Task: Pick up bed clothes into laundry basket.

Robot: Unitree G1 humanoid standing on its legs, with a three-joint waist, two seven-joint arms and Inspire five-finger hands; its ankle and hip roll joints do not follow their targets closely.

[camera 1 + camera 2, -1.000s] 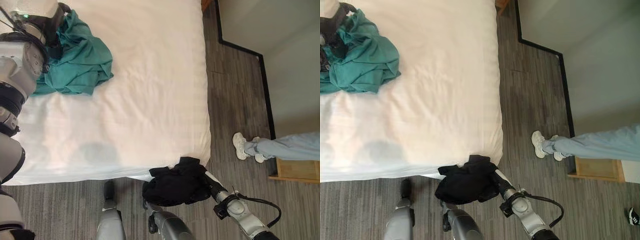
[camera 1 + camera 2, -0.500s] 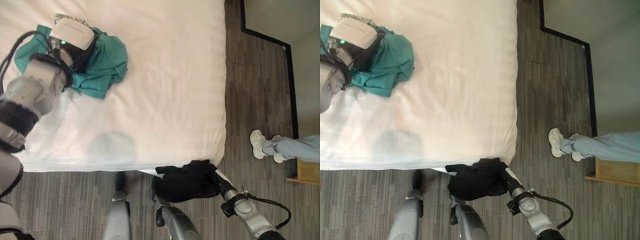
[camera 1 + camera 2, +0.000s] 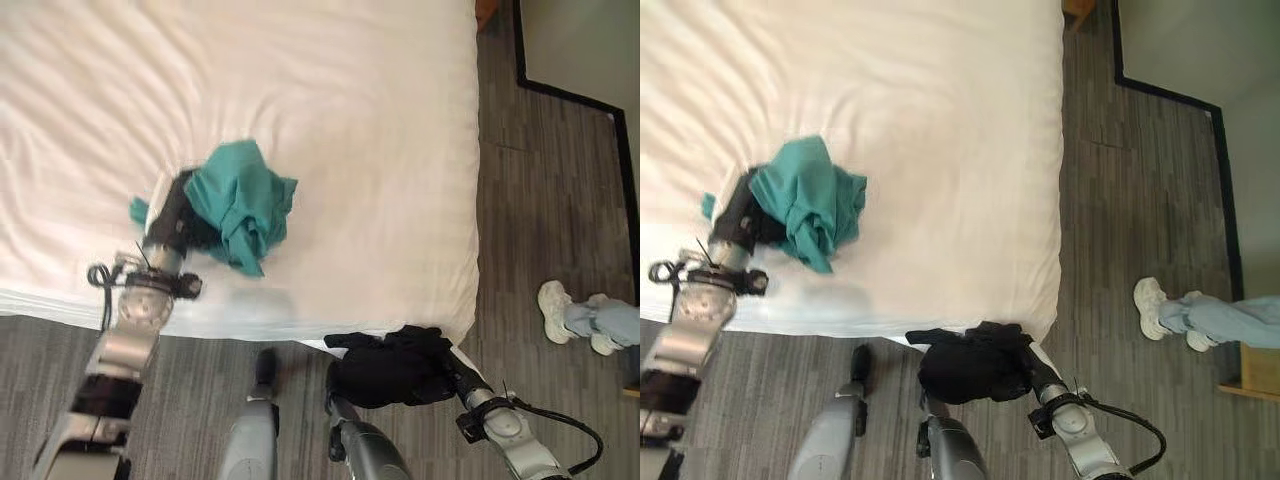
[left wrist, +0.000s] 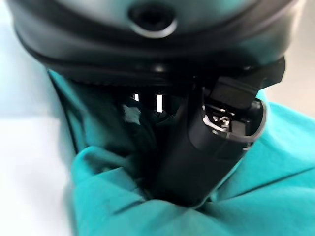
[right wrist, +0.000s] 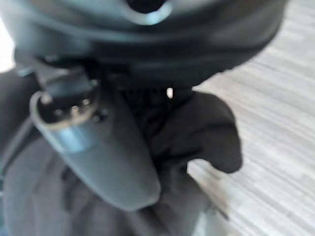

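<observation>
Black garment, bunched up, hangs nearest, just off the bed's near corner above the grey wood floor. The right hand is buried in it, arm reaching in from the lower right; its wrist view shows the thumb pressed into the dark cloth, gripping it. Farther in, the left arm stretches up from the lower left over the bed's near edge, and the left hand clutches a crumpled teal garment on the white bed. Its wrist view shows the thumb sunk into teal folds, with cloth wrapped around the palm. At the far right, a person's white shoe and pale blue trouser leg stand on the floor beside a dark baseboard.
</observation>
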